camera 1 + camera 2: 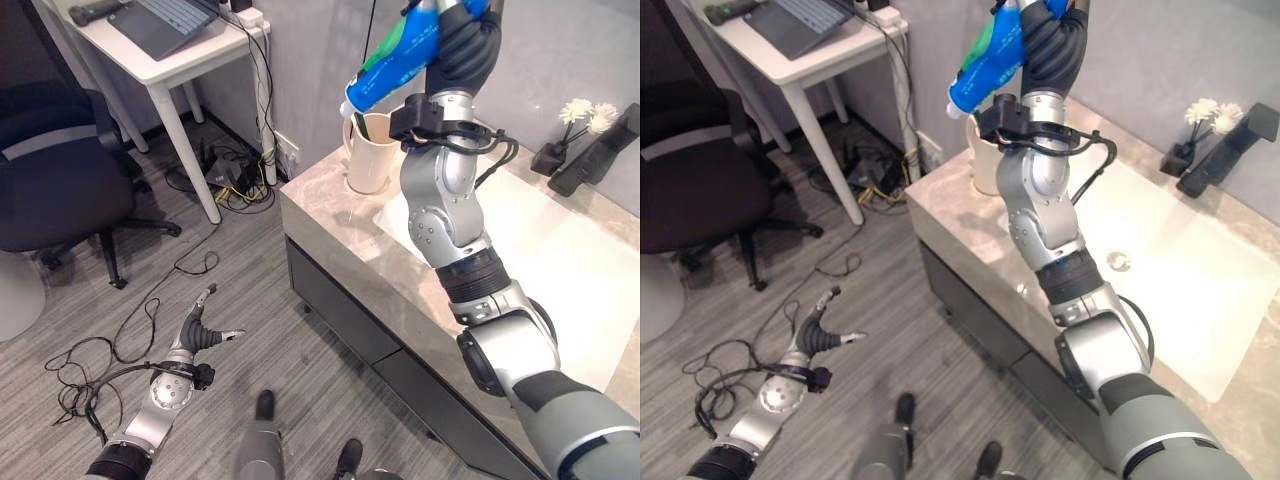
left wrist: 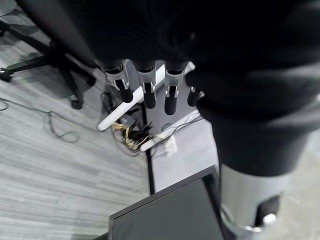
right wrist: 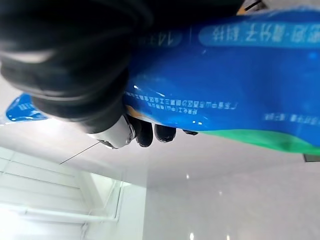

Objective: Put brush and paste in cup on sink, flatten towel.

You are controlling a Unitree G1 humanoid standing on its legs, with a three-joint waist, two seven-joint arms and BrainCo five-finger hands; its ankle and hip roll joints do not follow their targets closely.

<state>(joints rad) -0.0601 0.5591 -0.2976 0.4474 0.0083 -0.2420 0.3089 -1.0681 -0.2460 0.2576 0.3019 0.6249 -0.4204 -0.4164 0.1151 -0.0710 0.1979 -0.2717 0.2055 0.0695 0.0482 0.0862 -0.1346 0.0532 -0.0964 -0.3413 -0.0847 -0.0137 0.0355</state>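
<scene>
Right hand [image 1: 468, 40] raised above the cup [image 1: 368, 155], fingers [image 3: 144, 134] wrapped round the paste [image 1: 395, 62]; tube tilted, cap end down, just above the cup rim w/o touching. Top of hand and tube's upper end cut off by the frame edge. In the right wrist view, paste crosses close to the lens, dark fingertips curled under it, rest of hand hidden by the ribbed cover. Cup stands at back left corner of the stone surface [image 1: 330, 215], beside the sink [image 1: 1200, 290]; something dark pokes up inside the cup, prob. the brush, too small to be sure. Faucet [image 1: 1225, 150] at far side of basin, small white flowers [image 1: 1202, 112] next to it, partly cut off. Left hand [image 1: 205, 330] low over the grey floor [image 1: 250, 300], away from the surface, fingers [image 2: 171, 97] straight, relaxed, holding nothing. Desk [image 1: 170, 55] w/ laptop [image 1: 165, 20] at rear left, chair [image 1: 55, 170] partly out of frame.
</scene>
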